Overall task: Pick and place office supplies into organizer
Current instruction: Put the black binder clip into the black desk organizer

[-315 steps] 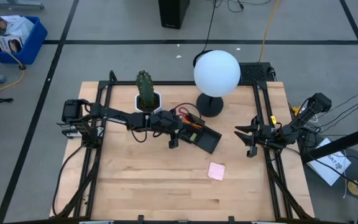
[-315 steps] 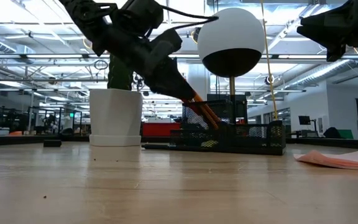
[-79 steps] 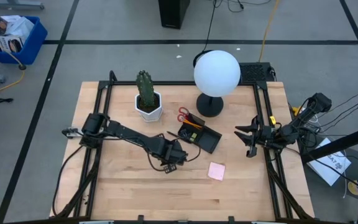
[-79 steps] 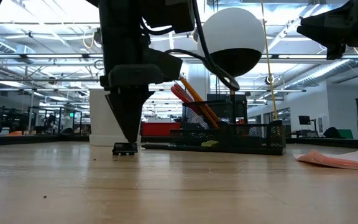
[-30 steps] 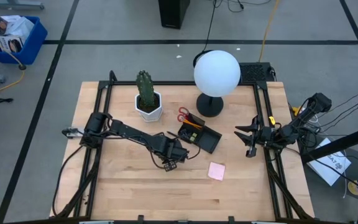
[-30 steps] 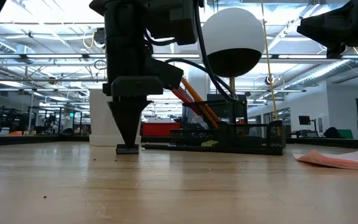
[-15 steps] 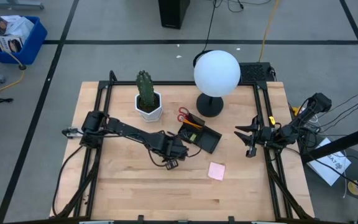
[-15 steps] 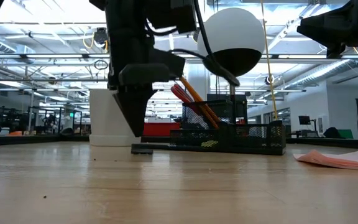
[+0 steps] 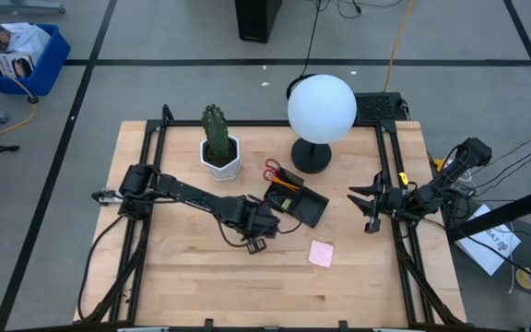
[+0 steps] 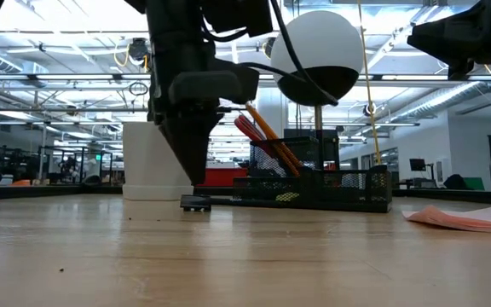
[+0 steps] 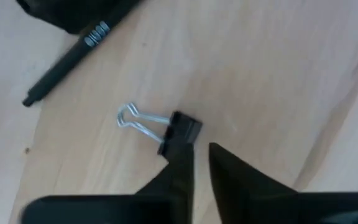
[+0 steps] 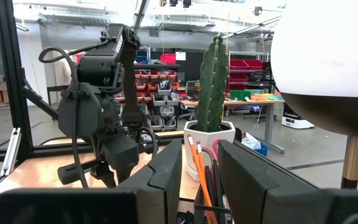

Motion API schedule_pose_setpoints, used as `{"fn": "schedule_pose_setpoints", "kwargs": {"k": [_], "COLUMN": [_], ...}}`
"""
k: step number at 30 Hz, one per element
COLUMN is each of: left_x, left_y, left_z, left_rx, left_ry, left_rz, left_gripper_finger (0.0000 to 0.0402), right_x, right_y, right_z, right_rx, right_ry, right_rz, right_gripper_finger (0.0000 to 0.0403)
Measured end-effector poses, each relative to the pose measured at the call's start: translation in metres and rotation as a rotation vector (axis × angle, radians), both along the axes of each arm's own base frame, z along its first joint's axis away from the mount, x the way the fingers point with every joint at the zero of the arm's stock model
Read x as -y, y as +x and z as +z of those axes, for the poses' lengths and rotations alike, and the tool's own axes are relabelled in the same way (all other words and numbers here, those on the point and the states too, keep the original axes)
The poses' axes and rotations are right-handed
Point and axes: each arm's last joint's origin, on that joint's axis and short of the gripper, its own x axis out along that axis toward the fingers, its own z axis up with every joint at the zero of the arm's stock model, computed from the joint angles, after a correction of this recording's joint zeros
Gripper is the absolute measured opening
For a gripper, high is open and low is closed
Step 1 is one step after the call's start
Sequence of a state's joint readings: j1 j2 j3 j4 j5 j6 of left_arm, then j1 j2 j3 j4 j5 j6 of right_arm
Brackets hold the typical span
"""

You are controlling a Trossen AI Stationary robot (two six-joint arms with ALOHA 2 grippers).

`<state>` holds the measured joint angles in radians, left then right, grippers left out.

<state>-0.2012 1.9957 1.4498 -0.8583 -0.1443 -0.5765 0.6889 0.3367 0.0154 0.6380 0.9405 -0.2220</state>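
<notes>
Near the middle of the high view the left gripper (image 9: 255,242) hangs low over the pale wooden table (image 9: 201,286), tips pointing down at a small black binder clip with silver wire handles (image 11: 166,129). In the left wrist view its two dark fingers (image 11: 178,171) stand a narrow gap apart with nothing between them; the clip lies flat on the wood at the tip of one finger, whether touching it I cannot tell. The low view shows the clip (image 10: 195,203) resting on the tabletop just under the tips, so it is not gripped. My guess is that the gripper is lined up there to close on the clip's body.

A slim black pen (image 11: 67,63) lies on the table near the clip. The black rectangular mesh desk organizer (image 9: 298,201) sits just right of centre in the high view, orange pencils (image 10: 271,141) and red-handled scissors (image 9: 272,171) standing in it. A pink square sticky-note pad (image 9: 321,254) lies lower right of it, loose on the table.

The right gripper (image 9: 371,205) waits by the table's right edge, its fingers (image 12: 169,168) parted and empty.
</notes>
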Motion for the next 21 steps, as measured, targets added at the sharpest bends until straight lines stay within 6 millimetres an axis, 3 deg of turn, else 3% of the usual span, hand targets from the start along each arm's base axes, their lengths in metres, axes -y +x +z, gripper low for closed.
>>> {"fn": "schedule_pose_setpoints", "kwargs": {"k": [7, 10, 14, 21], "left_x": [0.000, 0.005, 0.010, 0.020], "left_y": [0.008, 0.012, 0.016, 0.013], "left_z": [0.002, 0.003, 0.005, 0.005], "left_rx": [0.122, 0.165, 0.198, 0.128], "left_ry": [0.000, -0.030, -0.038, -0.324], "left_rz": [0.226, 0.166, 0.074, 0.213], "left_gripper_finger": [0.0161, 0.0194, 0.0219, 0.0234], "right_x": [0.000, 0.000, 0.000, 0.000], "right_y": [0.000, 0.000, 0.000, 0.000], "right_z": [0.000, 0.000, 0.000, 0.000], "right_rx": [0.000, 0.000, 0.000, 0.000], "right_ry": [0.000, 0.000, 0.000, 0.000], "right_rz": [0.000, 0.000, 0.000, 0.000], "right_gripper_finger": [0.0100, 0.0100, 0.0100, 0.0100]}}
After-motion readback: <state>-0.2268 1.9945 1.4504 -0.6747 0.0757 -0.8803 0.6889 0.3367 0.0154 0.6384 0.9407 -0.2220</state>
